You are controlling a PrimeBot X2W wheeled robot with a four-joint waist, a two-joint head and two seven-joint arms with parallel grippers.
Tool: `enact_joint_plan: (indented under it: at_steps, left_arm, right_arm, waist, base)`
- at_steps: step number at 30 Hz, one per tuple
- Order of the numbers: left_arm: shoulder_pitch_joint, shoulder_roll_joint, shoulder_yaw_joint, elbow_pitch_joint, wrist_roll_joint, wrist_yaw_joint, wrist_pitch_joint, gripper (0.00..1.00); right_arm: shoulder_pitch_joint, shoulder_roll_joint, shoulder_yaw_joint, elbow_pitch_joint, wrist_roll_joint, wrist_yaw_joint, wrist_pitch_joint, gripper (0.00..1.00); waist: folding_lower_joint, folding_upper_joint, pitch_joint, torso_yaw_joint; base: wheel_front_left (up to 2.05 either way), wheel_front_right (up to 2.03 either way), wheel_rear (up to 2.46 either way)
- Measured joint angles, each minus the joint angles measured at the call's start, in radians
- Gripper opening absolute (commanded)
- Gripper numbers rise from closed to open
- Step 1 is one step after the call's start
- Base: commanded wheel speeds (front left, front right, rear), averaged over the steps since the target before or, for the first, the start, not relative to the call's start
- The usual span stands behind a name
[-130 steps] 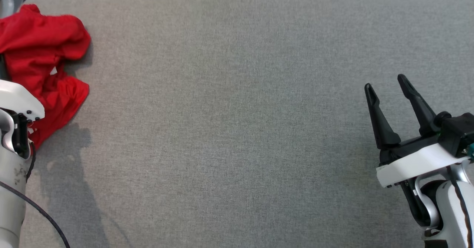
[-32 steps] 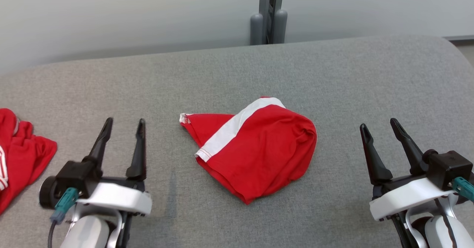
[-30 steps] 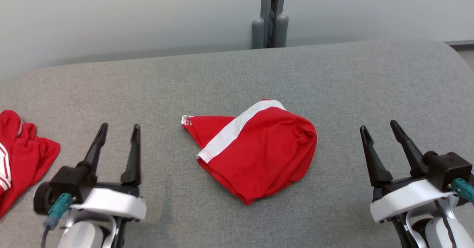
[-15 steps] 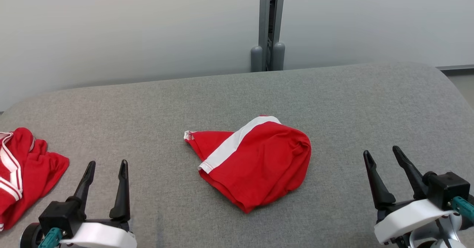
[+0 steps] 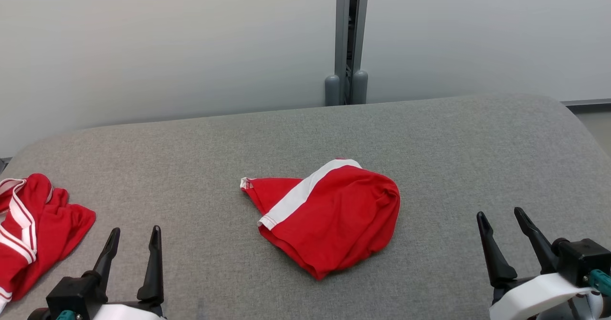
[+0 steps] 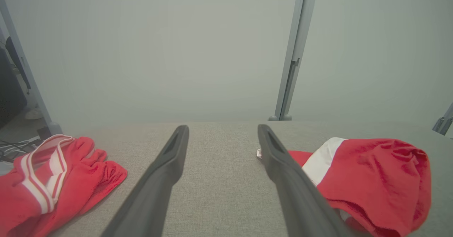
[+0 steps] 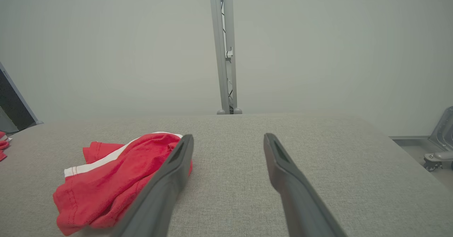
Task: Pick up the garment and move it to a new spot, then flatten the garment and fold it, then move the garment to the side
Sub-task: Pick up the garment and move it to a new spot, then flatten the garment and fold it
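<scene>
Grey woven upholstery: the padded table (image 5: 191, 157), largest item, runs across the whole head view. I take the dial as centred on the task garment.

Red knit garment (image 5: 334, 219), with a white band (image 5: 305, 191) running across it. It lies crumpled at the middle of the table, touching neither gripper.
- Handling, as I judge it: light, limp, not fragile. It should drape and bunch when lifted, and the woven cover may drag on it if I slide it rather than lift it.
- Hold: the pointed corner at 10 o'clock lies flat and free, a good first pinch. The stitched hem where the white band ends at 8 o'clock is a second. The rounded bulge at 2 o'clock looks several layers thick, so a pinch there might take more than one layer.

Second red garment (image 5: 33, 229), white-striped, heaped at 9 o'clock near the table's left edge, well apart from the first. It is not in my path, though I must not mistake it for the target.

Grey metal post (image 5: 347, 38), upright at 12 o'clock beyond the far edge; no obstacle.

Left gripper (image 5: 134, 231), at 9 o'clock between the two garments, fingers spread and holding nothing.

Right gripper (image 5: 499, 213), at 3 o'clock, fingers likewise spread and empty. Bare table lies between it and the garment.
</scene>
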Motion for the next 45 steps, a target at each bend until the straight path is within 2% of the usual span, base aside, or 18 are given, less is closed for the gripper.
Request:
enact_joint_plan:
  at_steps: [40,45]
  left_arm:
    - [-0.005,-0.007,-0.008,0.055,-0.032,0.01,-0.014,1.0]
    - [-0.059,-0.025,-0.034,0.065,-0.033,-0.007,-0.01,1.0]
  right_arm:
    - [0.012,0.004,0.01,-0.017,-0.004,0.0,0.019,1.0]
    - [0.01,0.003,0.01,-0.03,-0.003,0.0,0.023,1.0]
  waist:
    - [0.0,0.0,-0.008,0.028]
    - [0.0,0.0,0.003,0.033]
  base:
    - [0.0,0.0,0.0]
    - [0.0,0.0,0.0]
